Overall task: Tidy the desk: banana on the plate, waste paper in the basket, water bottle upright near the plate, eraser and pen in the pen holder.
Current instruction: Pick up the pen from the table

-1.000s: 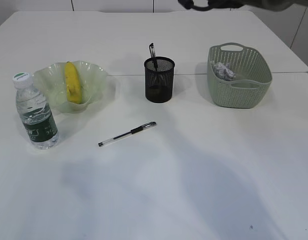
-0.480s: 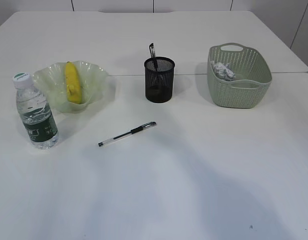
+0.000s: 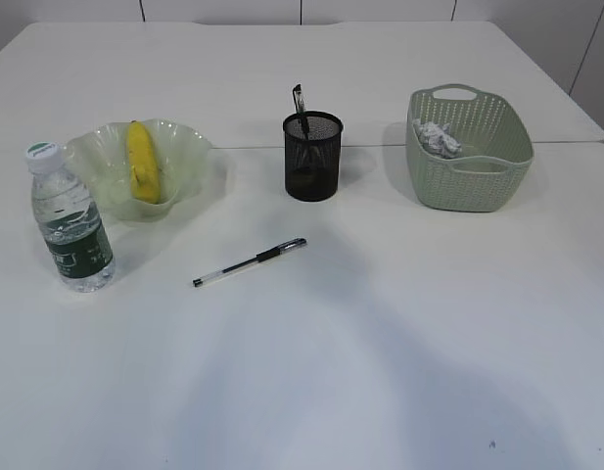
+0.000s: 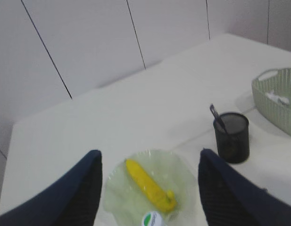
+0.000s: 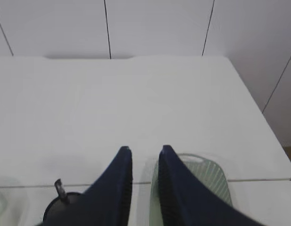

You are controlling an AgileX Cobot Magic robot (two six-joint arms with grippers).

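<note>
On my left the water bottle (image 3: 70,219) stands upright beside the plate (image 3: 189,147), banana (image 3: 142,161) on it. One pen (image 3: 249,262) lies on the worktop (image 3: 399,323), short of the pen holder (image 3: 312,157); eraser unseen. Waste paper (image 3: 439,138) sits in the basket (image 3: 478,171). My left jaws gape, right jaws narrowly apart, both empty.
</note>
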